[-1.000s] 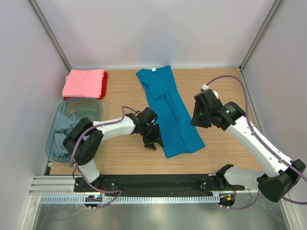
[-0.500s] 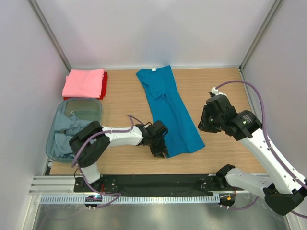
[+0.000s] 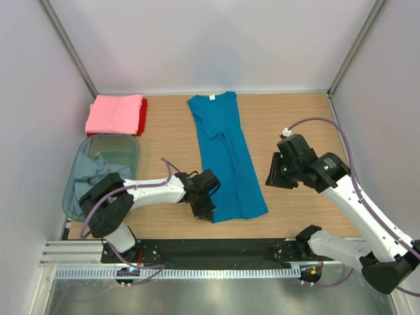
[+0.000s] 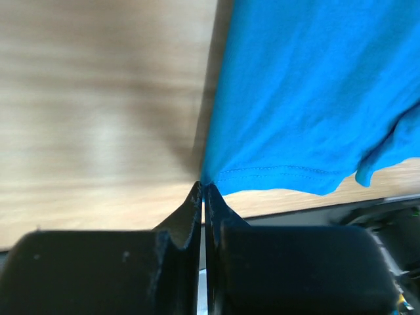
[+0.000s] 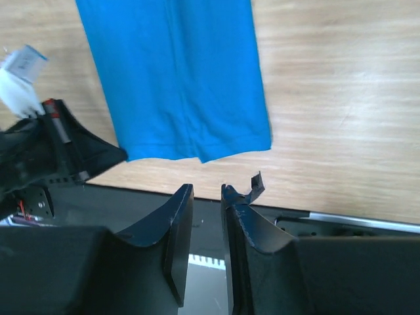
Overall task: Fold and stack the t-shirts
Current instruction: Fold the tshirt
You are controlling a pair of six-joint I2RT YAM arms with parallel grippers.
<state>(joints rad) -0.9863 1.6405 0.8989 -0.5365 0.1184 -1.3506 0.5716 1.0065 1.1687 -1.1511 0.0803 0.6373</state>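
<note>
On the surface, mid-width | teal t-shirt lies lengthwise, folded narrow | left hand clamped on its near-left hem corner | right hand to its right, jaws slightly apart, empty

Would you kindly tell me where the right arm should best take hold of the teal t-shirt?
Probably its free near hem corner, approached from the right side. The teal t-shirt lies flat in a long strip, the left gripper is shut on the other near corner, and the right gripper hovers empty to its right.
</note>
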